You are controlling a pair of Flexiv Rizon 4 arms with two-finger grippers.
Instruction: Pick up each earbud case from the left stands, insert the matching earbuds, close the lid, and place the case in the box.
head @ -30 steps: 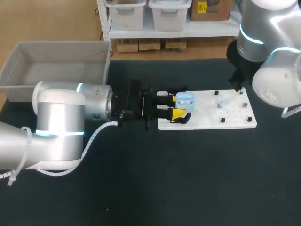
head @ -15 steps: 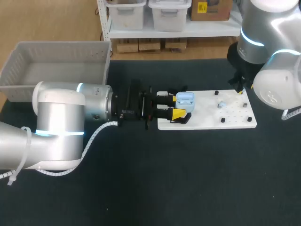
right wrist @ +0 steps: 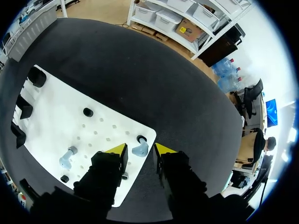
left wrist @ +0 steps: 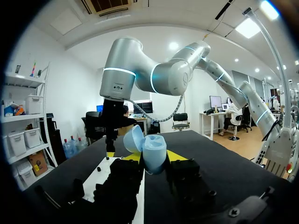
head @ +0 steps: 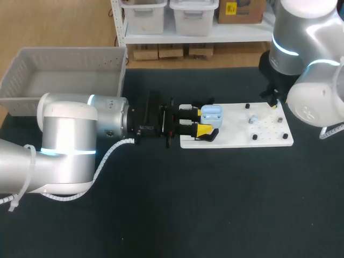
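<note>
A light-blue earbud case with its lid up sits over the near-left end of the white board, and my left gripper is shut on it. The left wrist view shows the case held between the yellow tips, lid tilted back. My right gripper hangs over the board's far right corner. In the right wrist view it is open, with a light-blue earbud lying on the board between its tips, small gaps on both sides. A second earbud lies nearer the board's middle.
A grey bin stands at the far left of the table. Small black pegs stick up from the board, and black stands line its left end. Dark tabletop spreads in front of the board.
My right arm has shifted slightly above the board's far right corner. The left arm and the case it holds have not moved.
</note>
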